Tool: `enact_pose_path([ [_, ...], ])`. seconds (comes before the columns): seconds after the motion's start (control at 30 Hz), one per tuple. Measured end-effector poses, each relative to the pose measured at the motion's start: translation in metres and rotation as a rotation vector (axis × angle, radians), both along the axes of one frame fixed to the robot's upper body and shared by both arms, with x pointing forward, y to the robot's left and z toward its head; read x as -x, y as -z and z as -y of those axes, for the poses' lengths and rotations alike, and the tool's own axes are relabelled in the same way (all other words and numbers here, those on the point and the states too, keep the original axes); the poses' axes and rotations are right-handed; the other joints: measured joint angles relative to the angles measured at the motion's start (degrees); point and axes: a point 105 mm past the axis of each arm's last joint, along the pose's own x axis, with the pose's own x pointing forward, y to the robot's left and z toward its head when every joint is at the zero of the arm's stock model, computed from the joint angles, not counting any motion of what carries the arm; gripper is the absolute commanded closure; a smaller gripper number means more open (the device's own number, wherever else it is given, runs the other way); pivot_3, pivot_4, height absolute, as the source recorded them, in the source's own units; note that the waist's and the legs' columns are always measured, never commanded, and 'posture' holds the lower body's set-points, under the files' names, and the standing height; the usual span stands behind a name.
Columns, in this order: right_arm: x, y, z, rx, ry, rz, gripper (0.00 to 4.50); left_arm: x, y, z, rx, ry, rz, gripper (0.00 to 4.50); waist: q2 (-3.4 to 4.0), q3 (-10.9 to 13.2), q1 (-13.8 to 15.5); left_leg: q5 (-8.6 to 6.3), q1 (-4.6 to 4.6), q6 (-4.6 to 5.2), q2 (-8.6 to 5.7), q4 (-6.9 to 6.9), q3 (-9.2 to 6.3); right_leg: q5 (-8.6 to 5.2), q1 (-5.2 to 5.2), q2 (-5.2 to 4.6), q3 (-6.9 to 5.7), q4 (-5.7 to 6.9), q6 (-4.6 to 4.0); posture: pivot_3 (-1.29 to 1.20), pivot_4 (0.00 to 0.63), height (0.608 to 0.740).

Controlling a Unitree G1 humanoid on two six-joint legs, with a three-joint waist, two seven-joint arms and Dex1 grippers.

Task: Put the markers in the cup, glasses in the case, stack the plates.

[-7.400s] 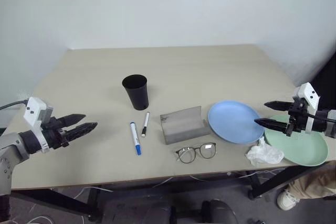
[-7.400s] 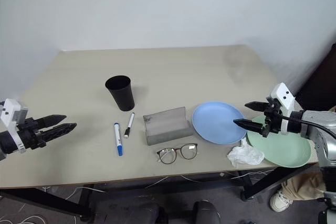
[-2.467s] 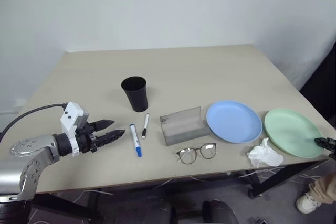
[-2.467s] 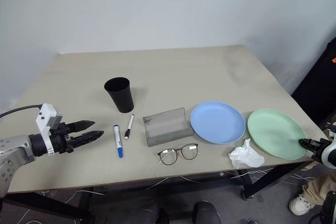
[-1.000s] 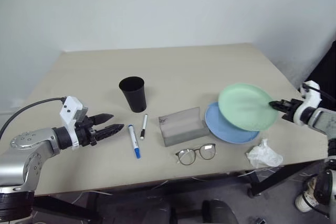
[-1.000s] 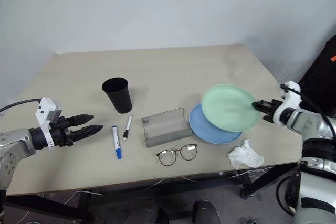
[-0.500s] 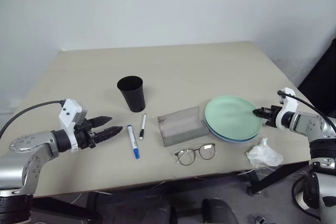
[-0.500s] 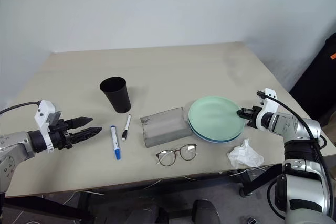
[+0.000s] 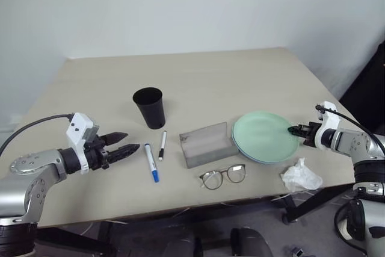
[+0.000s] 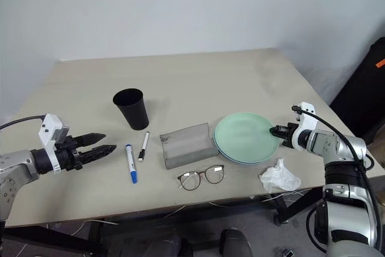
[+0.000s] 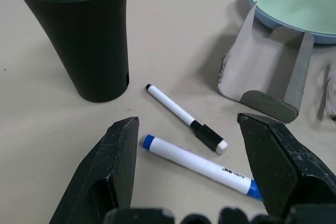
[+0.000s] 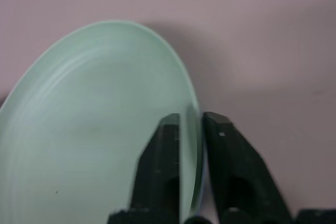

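The mint green plate [image 9: 264,136] lies on the light blue plate [image 11: 315,36], of which just a rim peeks out. My right gripper [image 9: 293,130] sits at the green plate's right edge, jaws slightly parted either side of the rim [image 12: 195,114]. My left gripper [image 9: 129,144] hovers open just left of the markers: the blue-capped one [image 9: 150,162] and the black-capped one [image 9: 161,145] lie flat beside the black cup [image 9: 149,108]. The grey case [image 9: 207,144] stands open between markers and plates. The glasses [image 9: 224,176] lie in front of it.
A crumpled white tissue [image 9: 301,176] lies near the table's front right corner, close under my right arm. The glasses are close to the table's front edge [image 9: 180,209]. A wide bare stretch of tabletop [image 9: 198,76] extends behind the cup and plates.
The green plate came down from a tilted hold in the air onto the blue plate. The right gripper's fingers have loosened at its rim. The left arm stayed put.
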Motion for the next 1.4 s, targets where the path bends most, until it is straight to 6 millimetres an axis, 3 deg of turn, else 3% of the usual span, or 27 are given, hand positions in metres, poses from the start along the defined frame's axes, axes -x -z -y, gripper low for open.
enact_pose_path([
  [0.13, 0.004, 0.003, -0.003, -0.003, -0.016, -0.018, 1.41, -0.001, -0.002, 0.001, 0.000, 0.003, 0.008, 1.34, 0.01, 0.0, 0.0, 0.01, -0.01, 0.01, 0.00, 0.04, 0.06, 0.09, -0.01, 0.01, 0.07, -0.01, 0.07, 0.00, 0.000, 0.723],
  [0.33, 0.018, -0.043, 0.005, 0.053, -0.192, 0.167, 1.41, -0.002, -0.002, 0.001, 0.003, 0.003, 0.009, 1.34, 0.00, 0.0, 0.2, -0.01, -0.03, 0.03, -0.03, 0.07, 0.02, 0.12, 0.01, -0.01, 0.06, -0.06, 0.13, 0.00, 0.000, 0.723],
  [0.5, 0.049, -0.069, 0.019, 0.164, -0.375, 0.235, 1.41, -0.001, 0.000, 0.002, 0.006, 0.003, 0.004, 1.34, -0.03, 0.0, 0.3, -0.01, 0.00, 0.04, -0.02, 0.10, 0.00, 0.11, 0.06, -0.04, 0.02, -0.05, 0.14, 0.00, 0.000, 0.723],
  [0.7, 0.078, -0.051, 0.027, 0.220, -0.496, 0.161, 1.41, -0.002, 0.001, 0.003, 0.009, 0.005, 0.005, 1.34, -0.05, 0.0, 0.3, -0.16, 0.00, 0.43, 0.02, 0.26, 0.07, 0.22, 0.06, -0.16, -0.01, -0.02, 0.14, 0.00, 0.000, 0.723],
  [0.9, 0.107, -0.027, 0.005, 0.290, -0.698, 0.100, 1.41, -0.002, 0.001, 0.003, 0.009, 0.005, 0.005, 1.34, -0.07, 0.0, 0.3, -0.15, 0.01, 0.42, 0.03, 0.32, 0.08, 0.27, 0.06, -0.23, -0.03, 0.00, 0.15, 0.00, 0.000, 0.723],
  [1.23, 0.126, 0.002, -0.003, 0.371, -0.830, 0.021, 1.41, -0.002, 0.001, 0.004, 0.010, 0.005, 0.004, 1.34, -0.07, 0.0, 0.9, -0.11, -0.05, 0.32, 0.03, 0.34, 0.09, 0.33, -0.03, -0.28, -0.07, -0.01, 0.05, 0.00, 0.000, 0.723],
  [1.4, 0.125, 0.010, -0.003, 0.457, -0.873, 0.031, 1.41, -0.002, 0.001, 0.004, 0.010, 0.005, 0.005, 1.34, -0.09, 0.0, 1.4, -0.14, -0.04, 0.38, 0.05, 0.34, 0.16, 0.34, -0.05, -0.29, -0.07, -0.02, 0.03, 0.00, 0.000, 0.723],
])
